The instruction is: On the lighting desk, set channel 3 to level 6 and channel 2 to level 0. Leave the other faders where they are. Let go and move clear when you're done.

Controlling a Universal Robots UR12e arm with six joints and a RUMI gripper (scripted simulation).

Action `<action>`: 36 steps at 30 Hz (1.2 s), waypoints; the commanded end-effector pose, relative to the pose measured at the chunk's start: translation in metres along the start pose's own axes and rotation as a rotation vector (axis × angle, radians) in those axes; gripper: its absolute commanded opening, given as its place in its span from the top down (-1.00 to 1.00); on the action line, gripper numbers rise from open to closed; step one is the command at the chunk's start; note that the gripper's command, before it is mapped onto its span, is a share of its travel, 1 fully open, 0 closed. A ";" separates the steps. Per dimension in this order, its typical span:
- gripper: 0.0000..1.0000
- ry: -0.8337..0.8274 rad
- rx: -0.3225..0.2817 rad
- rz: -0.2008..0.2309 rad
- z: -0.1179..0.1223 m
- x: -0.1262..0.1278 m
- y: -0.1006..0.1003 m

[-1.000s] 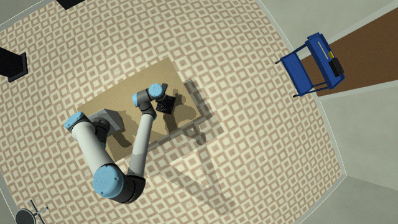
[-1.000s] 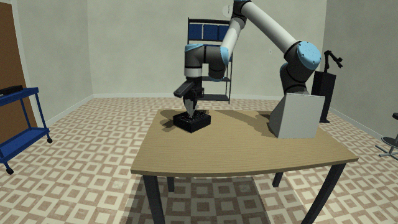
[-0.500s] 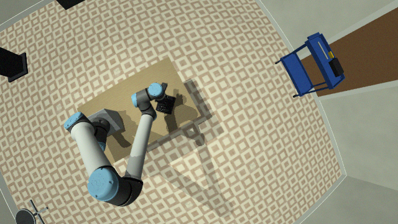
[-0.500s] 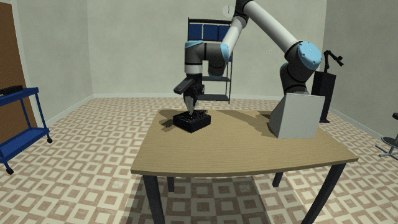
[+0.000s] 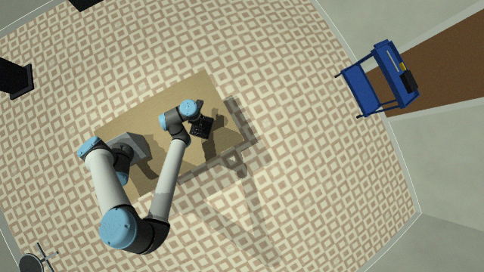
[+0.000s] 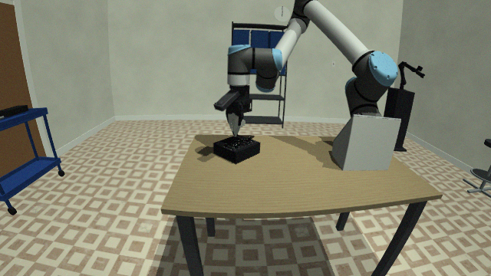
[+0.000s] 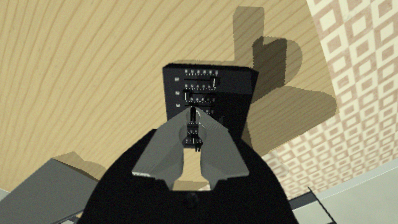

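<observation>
Wooden table (image 5: 162, 109) (image 6: 299, 184) (image 7: 90, 60) on patterned tiles (image 5: 321, 170) (image 6: 115, 161) (image 7: 367, 65), pale walls (image 5: 446, 170) (image 6: 173, 69) behind; tool (image 6: 235, 135) (image 7: 193, 108) pressed together.

So we've raised the hand (image 5: 197, 120) (image 6: 235, 134) (image 7: 193, 108) a bit, and our elbow (image 5: 118, 227) (image 6: 301, 8) swung further lower left in the top view.
</observation>
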State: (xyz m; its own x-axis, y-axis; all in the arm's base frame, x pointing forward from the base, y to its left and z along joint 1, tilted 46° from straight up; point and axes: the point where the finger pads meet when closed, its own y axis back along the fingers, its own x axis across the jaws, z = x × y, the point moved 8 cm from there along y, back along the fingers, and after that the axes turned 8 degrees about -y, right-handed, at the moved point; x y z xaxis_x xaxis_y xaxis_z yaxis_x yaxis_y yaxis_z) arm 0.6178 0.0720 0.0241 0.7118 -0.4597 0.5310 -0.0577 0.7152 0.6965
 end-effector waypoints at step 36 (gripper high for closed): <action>1.00 0.220 0.001 0.000 -0.001 -0.004 0.001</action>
State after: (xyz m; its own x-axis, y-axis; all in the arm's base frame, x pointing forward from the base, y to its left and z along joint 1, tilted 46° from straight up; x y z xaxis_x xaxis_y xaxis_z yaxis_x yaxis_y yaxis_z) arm 0.6154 0.0728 0.0228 0.8009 -0.3850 0.4586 -0.0549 0.7155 0.6965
